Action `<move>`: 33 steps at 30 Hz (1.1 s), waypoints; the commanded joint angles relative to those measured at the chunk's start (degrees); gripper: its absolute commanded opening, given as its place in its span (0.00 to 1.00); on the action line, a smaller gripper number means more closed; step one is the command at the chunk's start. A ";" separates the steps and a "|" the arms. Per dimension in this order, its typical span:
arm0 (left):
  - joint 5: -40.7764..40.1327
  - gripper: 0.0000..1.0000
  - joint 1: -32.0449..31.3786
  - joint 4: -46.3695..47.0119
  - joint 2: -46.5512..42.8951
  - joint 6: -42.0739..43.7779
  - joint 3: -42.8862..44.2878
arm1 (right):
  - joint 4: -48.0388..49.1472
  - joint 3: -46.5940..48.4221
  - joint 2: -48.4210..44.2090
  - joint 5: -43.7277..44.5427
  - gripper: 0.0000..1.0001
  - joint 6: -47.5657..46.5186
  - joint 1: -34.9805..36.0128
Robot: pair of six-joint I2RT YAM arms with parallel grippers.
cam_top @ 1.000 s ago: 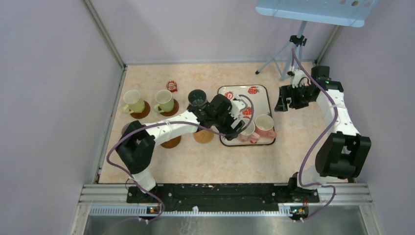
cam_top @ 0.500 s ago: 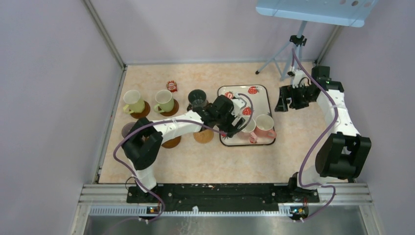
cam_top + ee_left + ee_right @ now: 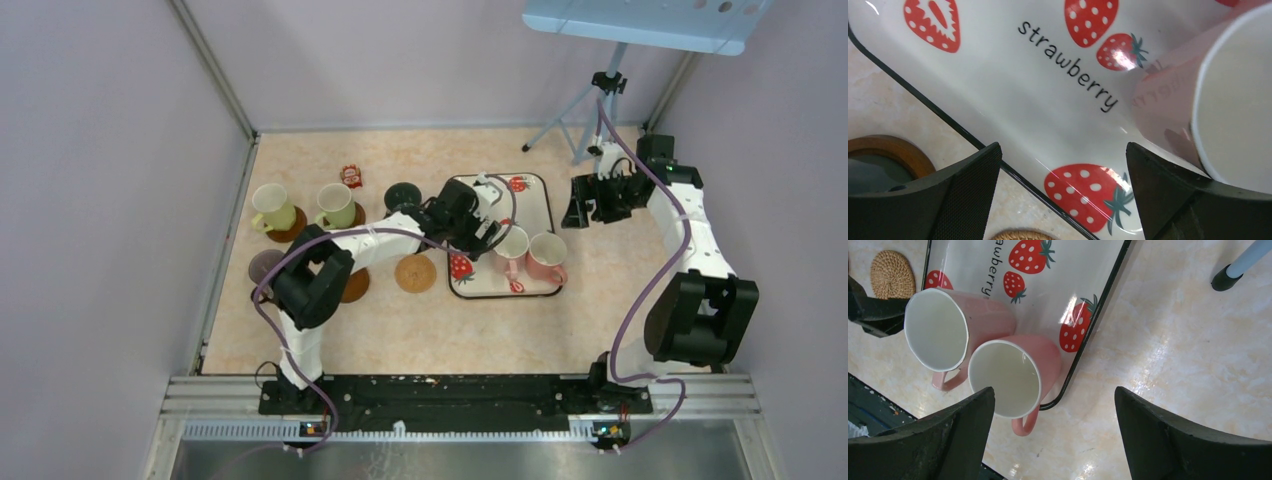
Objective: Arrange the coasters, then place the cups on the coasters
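Observation:
Two yellow-green cups (image 3: 272, 208) (image 3: 337, 207) and the dark green cup (image 3: 403, 196) stand on dark coasters at the back left. The purple cup (image 3: 265, 265) is partly behind my left arm. A bare dark coaster (image 3: 354, 285) and the tan coaster (image 3: 415, 272) lie near the tray (image 3: 535, 190). In the tray stand a pale pink cup (image 3: 513, 243) (image 3: 1233, 100) and a pink cup (image 3: 546, 255) (image 3: 1008, 377). My left gripper (image 3: 480, 232) (image 3: 1063, 150) hangs open over the tray's left edge, holding nothing. My right gripper (image 3: 577, 205) (image 3: 1054, 392) is open and empty, right of the tray.
A small red packet (image 3: 351, 176) lies behind the cups at the back. A tripod (image 3: 590, 105) stands at the back right, one foot (image 3: 1228, 277) close to my right gripper. Walls close in both sides.
My left gripper has drawn back from the tray's near end toward its left middle, uncovering the pale pink cup. The right arm has not moved.

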 commanded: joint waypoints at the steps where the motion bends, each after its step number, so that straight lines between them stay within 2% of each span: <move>1: -1.13 0.99 1.98 3.99 2.16 -0.43 4.20 | 0.99 0.56 -2.24 -0.54 0.88 -0.82 -0.32; 4: -0.19 0.99 4.68 2.76 3.65 -3.07 6.49 | 1.25 0.41 -2.17 -0.76 0.88 -0.77 -0.32; 7: 1.82 0.99 5.43 1.02 1.83 -1.68 5.95 | 1.53 0.30 -2.07 -0.97 0.88 -0.49 -0.49; 12: 9.82 0.99 5.06 -1.83 -8.32 2.17 -1.24 | 1.78 0.27 -1.97 -0.99 0.88 -0.47 -0.91; 15: 11.43 0.99 2.26 -5.75 -13.23 2.65 -3.93 | 2.43 -0.13 -1.77 -1.16 0.88 -0.02 -1.02; 16: 11.04 0.99 1.05 -6.98 -14.18 2.45 -4.39 | 2.70 -0.30 -1.69 -1.35 0.88 0.24 -15.92; 17: 10.47 0.99 -0.86 -8.01 -14.90 2.05 -4.51 | 2.88 -0.40 -1.51 -1.55 0.88 0.67 -2.88; 18: 9.75 0.99 -2.23 -8.70 -15.29 1.38 -4.61 | 3.00 -0.43 -1.18 -1.71 0.88 0.94 -1.25; 24: 7.80 0.99 -8.19 -7.59 -12.41 -4.35 -2.20 | 3.68 -0.41 -0.02 -2.43 0.88 2.48 -1.04; 27: 7.64 0.99 -9.38 -8.32 -9.05 -7.80 1.45 | 3.52 -0.46 0.07 -2.37 0.88 2.61 -1.03; 33: 2.26 0.99 -11.11 -7.67 -5.06 -12.02 4.88 | 3.93 -1.78 -1.61 -1.27 0.88 1.95 -1.11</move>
